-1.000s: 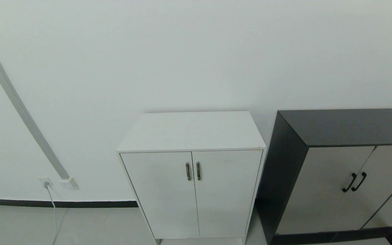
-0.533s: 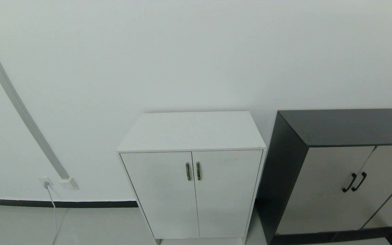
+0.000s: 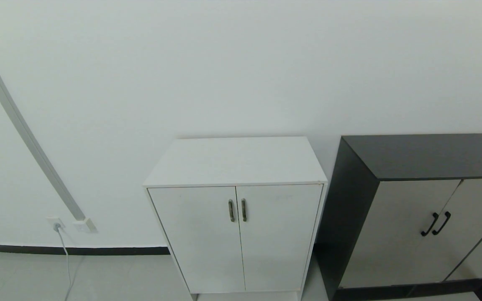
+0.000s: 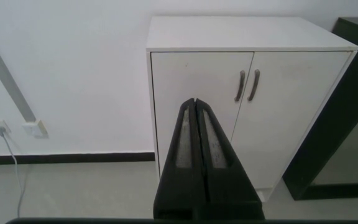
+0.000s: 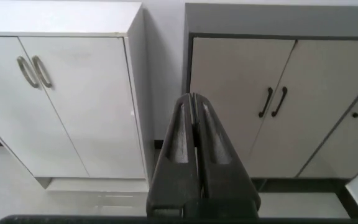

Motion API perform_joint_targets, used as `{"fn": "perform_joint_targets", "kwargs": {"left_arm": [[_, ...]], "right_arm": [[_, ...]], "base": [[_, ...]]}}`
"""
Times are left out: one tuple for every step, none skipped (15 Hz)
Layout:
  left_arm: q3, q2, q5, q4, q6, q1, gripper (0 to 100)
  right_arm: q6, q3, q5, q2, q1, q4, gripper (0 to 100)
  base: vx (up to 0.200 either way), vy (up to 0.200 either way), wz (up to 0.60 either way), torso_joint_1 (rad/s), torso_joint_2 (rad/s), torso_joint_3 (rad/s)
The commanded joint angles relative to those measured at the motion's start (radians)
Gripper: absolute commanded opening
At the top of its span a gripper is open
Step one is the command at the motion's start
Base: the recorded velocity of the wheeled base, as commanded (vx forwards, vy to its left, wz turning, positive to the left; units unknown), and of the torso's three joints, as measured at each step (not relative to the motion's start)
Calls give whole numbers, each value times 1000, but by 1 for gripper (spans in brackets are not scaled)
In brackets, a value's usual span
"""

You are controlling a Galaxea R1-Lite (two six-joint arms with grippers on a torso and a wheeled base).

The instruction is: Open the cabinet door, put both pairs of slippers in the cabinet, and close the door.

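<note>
– Against the far wall [image 3: 241, 62], where was the white cabinet [image 3: 237, 161]?
– It stood just left of the dark cabinet [image 3: 352, 217], with both doors [image 3: 201, 238] shut.
– And the grippers?
– The left gripper [image 4: 195, 107] and the right gripper [image 5: 193, 101] were in front, not touching it. Both had fingers pressed together, holding nothing.

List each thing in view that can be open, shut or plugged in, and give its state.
white cabinet: both doors shut.
dark cabinet: visible doors shut.
left gripper: shut, holding nothing.
right gripper: shut, holding nothing.
wall socket: cord plugged in.
</note>
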Motion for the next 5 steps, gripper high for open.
{"fn": "perform_joint_targets", "kwargs": {"left_arm": [[-1, 1, 1, 0, -1, 0, 0], [-1, 1, 1, 0, 0, 0, 0], [1, 1, 1, 0, 0, 0, 0], [1, 1, 1, 0, 0, 0, 0], [1, 1, 1, 0, -1, 0, 0]], "right_arm": [[34, 2, -19, 0, -1, -2, 0], [62, 2, -55, -1, -1, -4, 0], [88, 2, -68, -1, 1, -5, 0], [88, 2, -68, -1, 1, -5, 0], [88, 2, -68, -1, 1, -5, 0]], "base": [[0, 0, 0, 0, 0, 0], [0, 0, 0, 0, 0, 0], [0, 0, 0, 0, 0, 0], [0, 0, 0, 0, 0, 0], [0, 0, 0, 0, 0, 0]]}}
